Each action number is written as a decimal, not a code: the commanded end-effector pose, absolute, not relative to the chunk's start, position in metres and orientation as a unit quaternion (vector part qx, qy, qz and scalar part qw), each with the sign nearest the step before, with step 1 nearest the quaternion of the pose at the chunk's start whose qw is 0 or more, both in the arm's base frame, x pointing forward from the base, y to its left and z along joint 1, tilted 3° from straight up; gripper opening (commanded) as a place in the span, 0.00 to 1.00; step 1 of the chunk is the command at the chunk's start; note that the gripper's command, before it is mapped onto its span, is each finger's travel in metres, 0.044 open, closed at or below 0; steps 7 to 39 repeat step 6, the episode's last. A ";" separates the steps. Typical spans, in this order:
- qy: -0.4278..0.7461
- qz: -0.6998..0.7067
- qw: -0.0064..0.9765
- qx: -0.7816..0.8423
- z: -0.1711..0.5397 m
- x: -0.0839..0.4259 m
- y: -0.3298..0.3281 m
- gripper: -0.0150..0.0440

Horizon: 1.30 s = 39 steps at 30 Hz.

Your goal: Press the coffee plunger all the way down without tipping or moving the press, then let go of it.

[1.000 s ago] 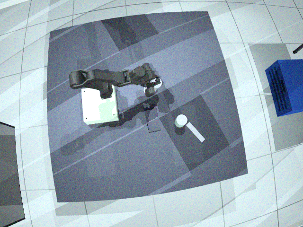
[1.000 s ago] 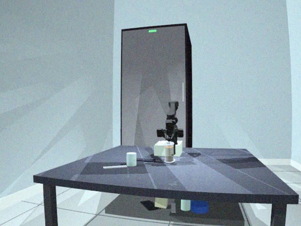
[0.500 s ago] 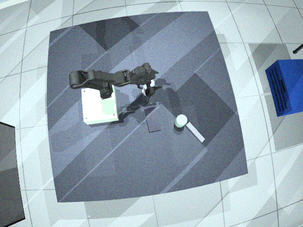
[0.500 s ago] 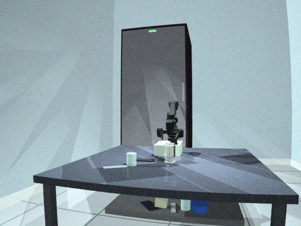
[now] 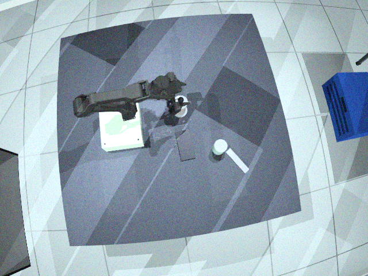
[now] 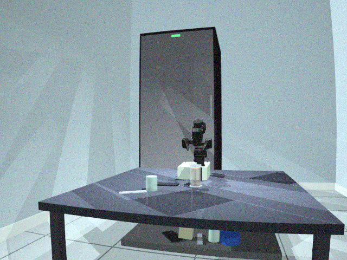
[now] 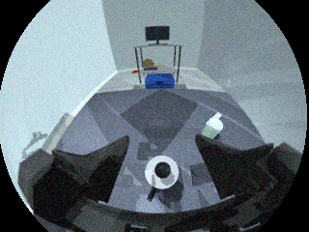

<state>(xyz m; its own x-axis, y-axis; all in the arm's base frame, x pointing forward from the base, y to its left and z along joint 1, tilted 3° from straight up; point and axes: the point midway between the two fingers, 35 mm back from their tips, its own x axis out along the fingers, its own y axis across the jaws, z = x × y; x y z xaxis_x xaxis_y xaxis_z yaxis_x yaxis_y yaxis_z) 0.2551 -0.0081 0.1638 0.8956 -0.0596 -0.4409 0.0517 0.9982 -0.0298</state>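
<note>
The coffee press (image 5: 180, 112) (image 6: 195, 176) stands upright on the table, a clear cylinder with brownish contents and a white rim. Its round black plunger knob (image 5: 180, 100) (image 7: 162, 169) shows over the middle of the lid; in the exterior view it is hard to tell from the dark arm behind, so how far down the plunger sits is unclear. My gripper (image 5: 186, 94) (image 6: 197, 148) (image 7: 162, 138) is open wide and empty. Its fingers stand apart above the press, one to each side of the knob in the wrist view, not touching it.
A pale cylinder (image 5: 220, 145) (image 6: 151, 183) (image 7: 212, 127) stands beside a white bar (image 5: 237, 160) (image 6: 132, 192). A dark flat slab (image 5: 186, 146) (image 6: 168, 183) lies near the press. A pale box (image 5: 130, 142) (image 6: 183, 172) is under the arm.
</note>
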 end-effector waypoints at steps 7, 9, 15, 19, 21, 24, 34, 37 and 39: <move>0.228 -0.031 0.973 -0.007 0.182 0.229 -0.008 1.00; 0.228 -0.031 0.973 -0.007 0.182 0.229 -0.008 1.00; 0.228 -0.031 0.973 -0.007 0.182 0.229 -0.008 1.00; 0.228 -0.031 0.973 -0.007 0.182 0.229 -0.008 1.00; 0.228 -0.031 0.973 -0.007 0.182 0.229 -0.008 1.00; 0.228 -0.031 0.973 -0.007 0.182 0.229 -0.008 1.00; 0.228 -0.031 0.973 -0.007 0.182 0.229 -0.008 1.00; 0.228 -0.031 0.973 -0.007 0.182 0.229 -0.008 1.00; 0.228 -0.031 0.973 -0.007 0.182 0.229 -0.008 1.00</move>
